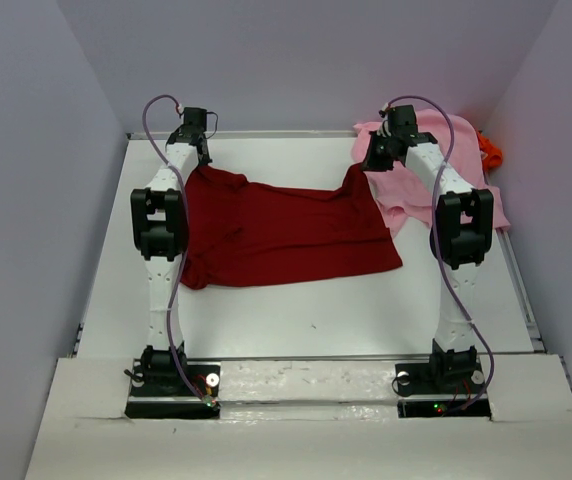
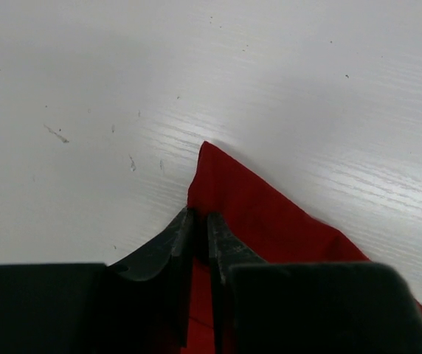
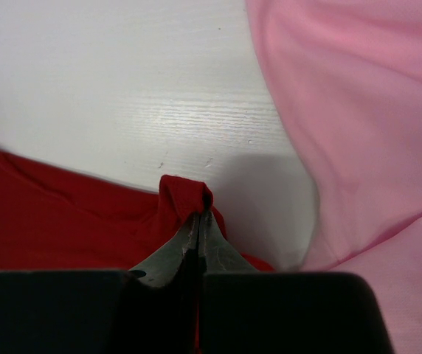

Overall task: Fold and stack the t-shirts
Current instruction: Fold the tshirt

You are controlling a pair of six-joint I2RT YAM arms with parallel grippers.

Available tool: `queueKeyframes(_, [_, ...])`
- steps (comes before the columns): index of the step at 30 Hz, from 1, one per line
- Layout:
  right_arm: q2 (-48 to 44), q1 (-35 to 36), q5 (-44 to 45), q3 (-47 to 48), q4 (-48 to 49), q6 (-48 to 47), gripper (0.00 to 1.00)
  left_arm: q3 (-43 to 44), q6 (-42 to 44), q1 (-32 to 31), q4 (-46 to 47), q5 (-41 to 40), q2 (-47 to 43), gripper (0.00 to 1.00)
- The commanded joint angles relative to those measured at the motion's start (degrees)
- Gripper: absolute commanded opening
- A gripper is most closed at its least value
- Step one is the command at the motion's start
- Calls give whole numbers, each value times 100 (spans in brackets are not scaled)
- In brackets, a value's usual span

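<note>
The dark red shirt (image 1: 286, 225) lies spread across the middle of the white table (image 1: 316, 320), and both arms reach to its far edge. The right claw (image 3: 200, 215) is clenched on a small bunched-up fold at the shirt's far right corner. The left claw (image 2: 198, 217) sits at the far left corner with its jaws a crack apart. That corner pokes out past the tips, so I'd call that one being pinched.

My read is that this is the flattening step before the first fold. To do it well, I'd want both far corners pinched level and pulled apart evenly so the hem goes straight, because there are wrinkles across the shirt's middle. Keep it low so the near edge doesn't heap up.

The pink shirt (image 1: 398, 205) is just right of the red one, with a strip of bare table between it and the pinched fold, so don't snag it. The orange shirt (image 1: 490, 152) peeks out farther right, beyond the pink.

The table is smooth white woodgrain with a few scuffs. Plain pale lilac walls (image 1: 296, 60) close in behind and on both sides of the red shirt.
</note>
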Motion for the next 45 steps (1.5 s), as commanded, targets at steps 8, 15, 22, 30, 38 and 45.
queueKeyframes(8, [-313,-32,-63,-61,197,-43,0,69,122,23,-43,191,-318,0])
queueKeyframes(15, [-322,-32,-98,-79,215,-25,0,226,114,32,-104,139,-371,4])
queueKeyframes(22, [-278,-32,-116,-61,215,-17,0,622,122,23,-219,226,-512,6])
queueKeyframes(30, [-190,-32,-151,9,215,-8,0,1000,175,14,-298,95,-644,0])
queueKeyframes(38, [-67,-32,85,272,153,-34,0,1071,70,23,-132,121,-336,0])
queueKeyframes(45, [-14,-32,95,879,-75,-78,0,1142,122,23,27,226,-687,0])
